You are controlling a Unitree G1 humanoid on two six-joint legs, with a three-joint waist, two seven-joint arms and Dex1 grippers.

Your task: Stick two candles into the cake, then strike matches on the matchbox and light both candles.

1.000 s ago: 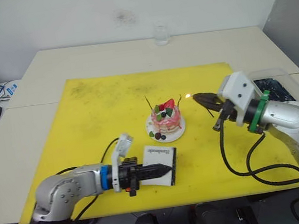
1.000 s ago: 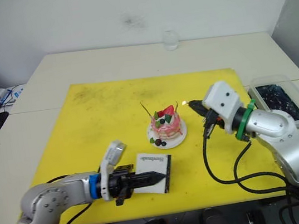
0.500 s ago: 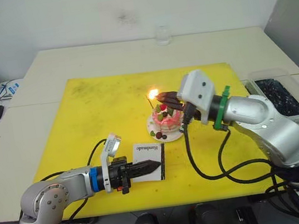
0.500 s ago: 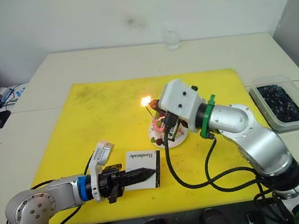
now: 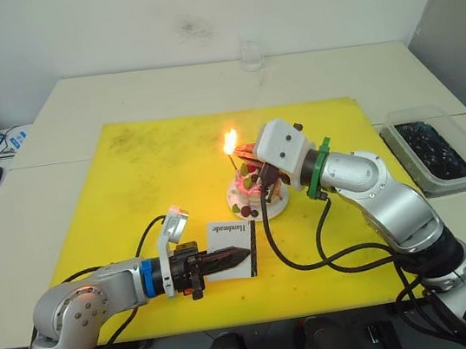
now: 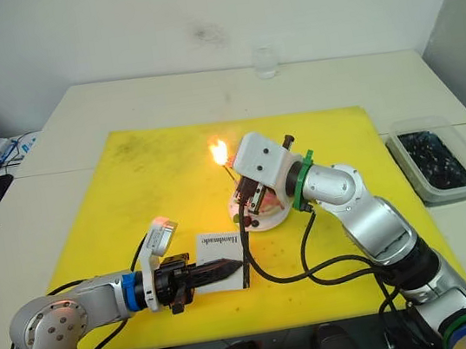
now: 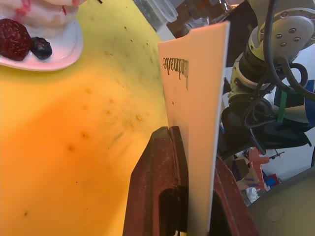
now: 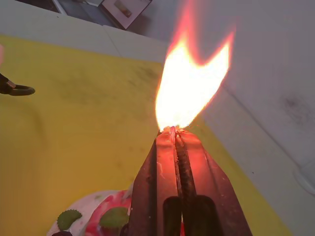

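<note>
Orange flame at right end effector point(image 5: 243, 149), fingers clamped on thin black match point(image 8: 183, 162) over small pink-frosted cake point(image 5: 253, 191); left end effector point(image 5: 244, 257) pinches flat white matchbox point(image 5: 228, 238) above yellow mat point(image 5: 146, 179).

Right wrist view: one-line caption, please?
Right gripper shut on a burning match, its flame flaring above the cake.

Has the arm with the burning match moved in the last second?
Yes. The right pincer with its lit match has swung from beside the cake, on the robot's right, to above it, flame near the cake's left side.
</note>
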